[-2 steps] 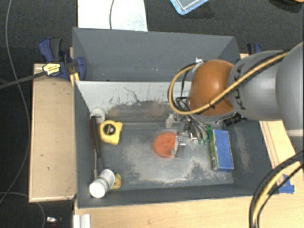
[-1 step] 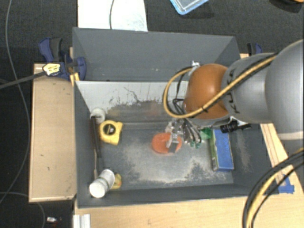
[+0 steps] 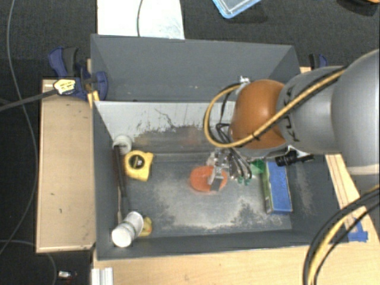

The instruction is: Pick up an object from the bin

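Note:
My gripper (image 3: pixel 222 172) hangs low over the middle of the bin floor, its metal fingers right at the right edge of a round orange-red thing (image 3: pixel 202 179). Whether the fingers touch or grip that orange-red thing cannot be made out. Just right of the gripper lies a small green piece (image 3: pixel 257 170), and beside it a long blue and green block (image 3: pixel 278 187) along the right side.
A yellow tape measure (image 3: pixel 138 164) sits at the left, with a small grey round cap (image 3: pixel 122 142) behind it. A white cylinder with a yellowish end (image 3: pixel 130 228) lies in the front left corner. A thin dark rod (image 3: pixel 119 186) runs along the left wall.

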{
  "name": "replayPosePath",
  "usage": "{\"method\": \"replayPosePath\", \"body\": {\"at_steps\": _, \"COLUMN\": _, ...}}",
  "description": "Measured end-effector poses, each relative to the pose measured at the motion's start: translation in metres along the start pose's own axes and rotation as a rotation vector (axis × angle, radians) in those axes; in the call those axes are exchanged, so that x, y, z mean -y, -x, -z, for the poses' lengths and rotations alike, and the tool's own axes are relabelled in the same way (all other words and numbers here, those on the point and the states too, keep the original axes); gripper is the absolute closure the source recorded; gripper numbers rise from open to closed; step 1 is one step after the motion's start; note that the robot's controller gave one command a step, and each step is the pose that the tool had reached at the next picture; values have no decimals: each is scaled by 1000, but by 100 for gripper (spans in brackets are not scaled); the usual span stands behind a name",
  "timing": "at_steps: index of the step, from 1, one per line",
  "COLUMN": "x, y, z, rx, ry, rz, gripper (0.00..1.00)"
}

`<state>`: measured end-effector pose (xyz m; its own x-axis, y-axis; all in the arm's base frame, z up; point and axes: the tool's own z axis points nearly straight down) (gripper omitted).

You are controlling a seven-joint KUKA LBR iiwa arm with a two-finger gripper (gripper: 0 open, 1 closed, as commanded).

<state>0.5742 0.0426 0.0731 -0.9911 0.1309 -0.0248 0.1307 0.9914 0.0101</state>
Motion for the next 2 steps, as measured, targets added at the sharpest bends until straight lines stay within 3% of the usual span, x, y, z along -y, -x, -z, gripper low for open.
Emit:
{"method": "replayPosePath", "body": {"at_steps": 1, "x": 9, "y": -2, "z": 67, "rx": -6, "ry": -1, "rz": -16, "gripper": 100}}
{"method": "replayPosePath", "body": {"at_steps": 2, "x": 13, "y": -1, "z": 105, "rx": -6, "ry": -1, "rz": 28, "gripper": 100}}
